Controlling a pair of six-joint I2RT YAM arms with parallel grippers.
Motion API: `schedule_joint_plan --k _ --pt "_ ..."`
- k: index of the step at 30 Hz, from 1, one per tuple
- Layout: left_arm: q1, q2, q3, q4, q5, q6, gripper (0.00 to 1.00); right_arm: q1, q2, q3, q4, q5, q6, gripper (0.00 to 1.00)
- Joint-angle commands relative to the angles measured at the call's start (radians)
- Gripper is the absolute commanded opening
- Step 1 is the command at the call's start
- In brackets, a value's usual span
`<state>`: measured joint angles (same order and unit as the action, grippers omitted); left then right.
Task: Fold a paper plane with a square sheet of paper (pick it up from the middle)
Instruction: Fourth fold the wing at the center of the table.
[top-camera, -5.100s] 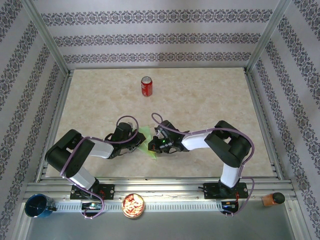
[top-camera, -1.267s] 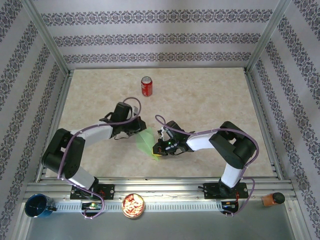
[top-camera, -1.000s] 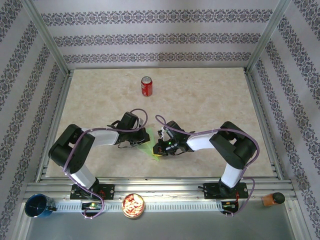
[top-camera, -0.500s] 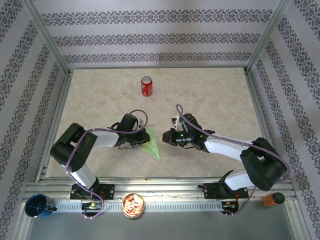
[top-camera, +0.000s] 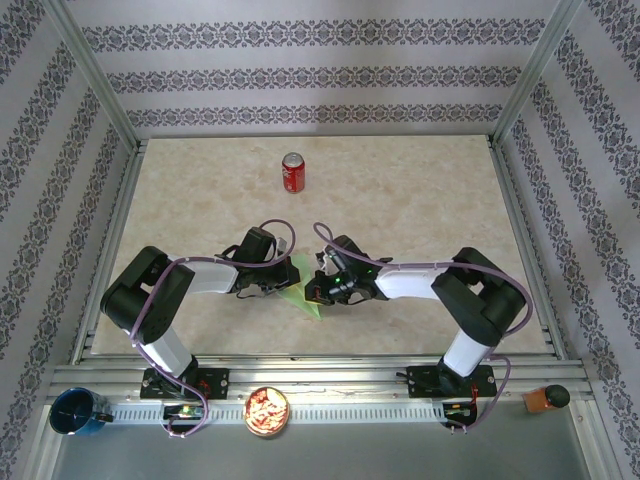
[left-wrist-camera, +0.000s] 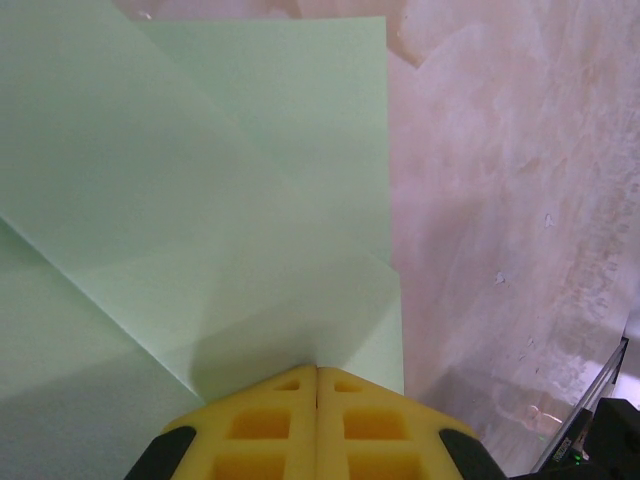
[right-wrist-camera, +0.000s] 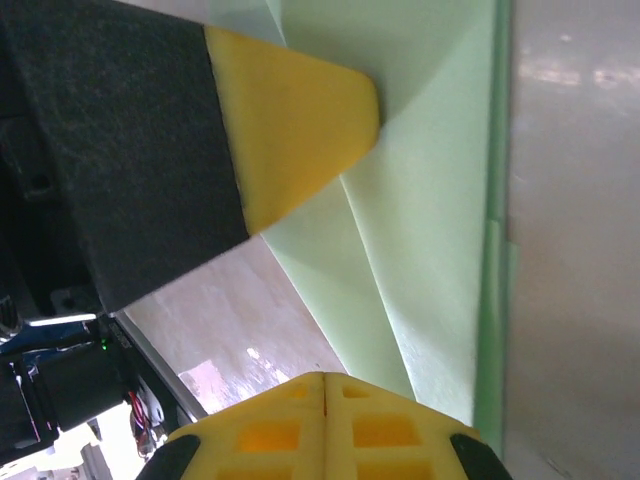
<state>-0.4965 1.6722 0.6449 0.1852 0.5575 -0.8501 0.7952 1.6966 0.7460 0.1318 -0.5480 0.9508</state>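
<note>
Red can, snack bowl, blue mug

A thin light-green sheet of paper, folded into a narrow pointed triangle, lies flat on the pale marbled bench near its front middle, with the sharp tip pointing toward the near edge. In the wrist views it shows overlapping flaps, crisp diagonal creases and one long straight folded edge against the bare bench surface.

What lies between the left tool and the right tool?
The folded green paper, in the top view; left tool and right tool both touch it.
</note>
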Motion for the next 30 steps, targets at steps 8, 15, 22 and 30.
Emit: schedule_joint_plan --k 8,15,22,30 --pt "-0.006 0.022 -0.031 -0.059 -0.041 0.003 0.05 0.013 0.046 -0.088 0.023 -0.006 0.017 0.02" --pt "-0.005 0.041 -0.033 -0.058 -0.051 -0.003 0.03 0.019 -0.052 -0.204 0.063 -0.029 0.04 0.02" --pt "-0.004 0.046 -0.036 -0.055 -0.052 -0.008 0.02 0.021 -0.15 -0.277 0.007 -0.032 0.015 0.03" --pt "-0.006 0.031 -0.037 -0.063 -0.055 -0.022 0.02 0.007 -0.299 -0.255 -0.073 0.009 0.002 0.03"
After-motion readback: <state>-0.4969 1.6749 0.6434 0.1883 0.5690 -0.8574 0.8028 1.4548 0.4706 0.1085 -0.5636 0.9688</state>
